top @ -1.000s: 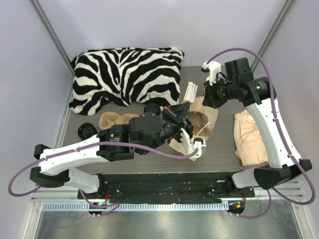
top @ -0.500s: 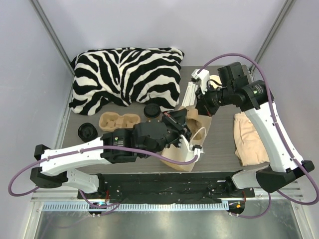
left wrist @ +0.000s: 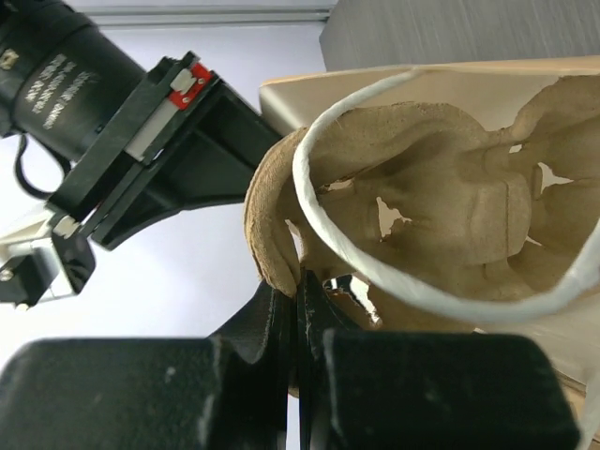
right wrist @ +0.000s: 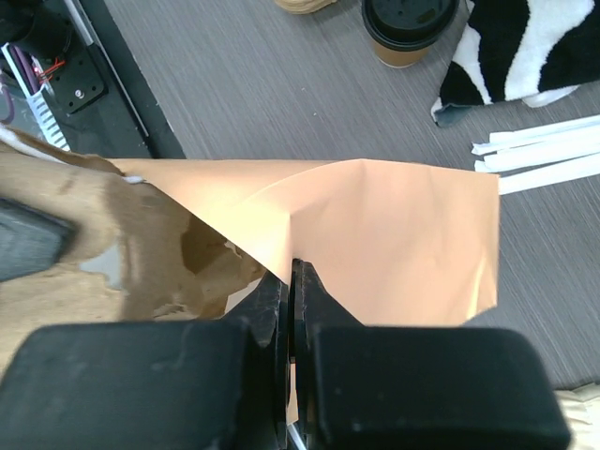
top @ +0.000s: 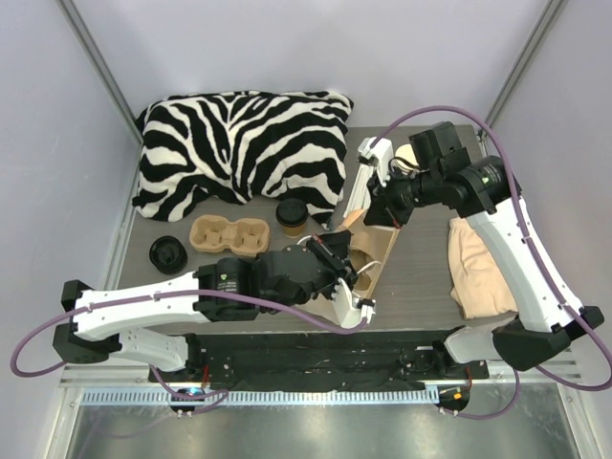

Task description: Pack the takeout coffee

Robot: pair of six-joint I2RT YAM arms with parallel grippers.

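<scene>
Nearest the arm bases, the left gripper (left wrist: 296, 292) has its jaws pressed together on a tan edge at the mouth of the paper bag (top: 375, 256). The bag's white handle (left wrist: 323, 230) loops just above the pinch. The left wrist view looks into the bag, where a moulded pulp liner (left wrist: 450, 202) with small holes fills the inside.

The bag is held up above the grey desk (top: 421, 277) at its middle, with its length running from 6 o'clock to 12 o'clock. At its 12 o'clock end the right gripper (right wrist: 292, 274) has its jaws closed tight on a fold of the smooth brown paper, so each arm holds one end.

The takeout coffee (top: 292, 214) stands on the desk at about 10 o'clock from the bag, near it but not touching and outside it. It is upright, its long axis vertical and its black lid facing up. Neither arm touches it.

At 9 o'clock from the cup lies a pulp cup carrier (top: 228, 234) with two hollows. Farther toward 9 o'clock sits a loose black lid (top: 169, 253). A folded tan cloth (top: 478, 263) lies at 3 o'clock from the bag. White straws (top: 356, 186) lie at 12 o'clock from the bag, beside a zebra-striped pillow (top: 239, 143) that fills the desk's far left.
</scene>
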